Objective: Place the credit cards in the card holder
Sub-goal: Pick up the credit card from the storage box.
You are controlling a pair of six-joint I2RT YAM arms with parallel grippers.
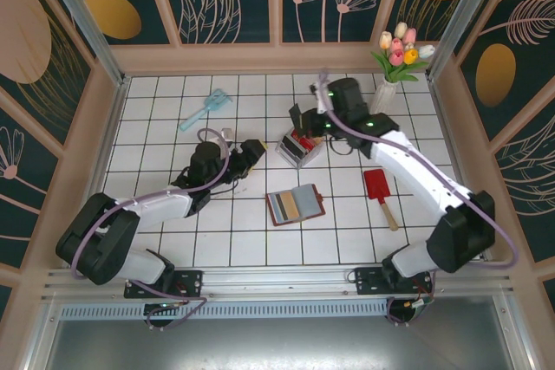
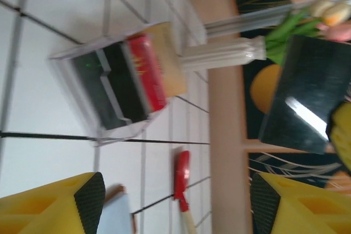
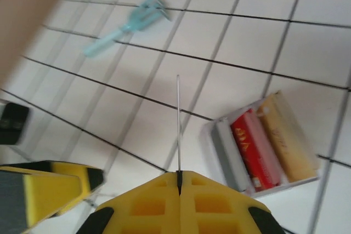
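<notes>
The right gripper (image 3: 179, 175) is clamped tight on one card (image 3: 177, 124), which shows edge-on in the right wrist view as a thin line rising from the closed yellow fingers at bottom centre. In the left wrist view this card (image 2: 310, 94) is a glossy black rectangle at the right of the frame, tilted, with the wall panel behind it. In the overhead view the right gripper (image 1: 297, 123) sits a little above centre, at the upper right of the tray (image 1: 282, 152).

The other cards (image 3: 255, 149) stand on edge in the tray (image 3: 211, 135), at the lower right of the right wrist view: grey, red and tan side by side. The left wrist view shows them (image 2: 145, 69) left of centre.

The holder (image 1: 295, 204) lies open, inner side up, on the table (image 1: 156, 127) at the centre of the overhead frame, below the tray and apart from it.

The left gripper (image 1: 250, 153) is left of centre, its jaws spread wide with nothing between them; its fingers (image 2: 90, 195) fill the lower corners of the left wrist view.

A red scoop (image 1: 380, 190) lies right of the holder
</notes>
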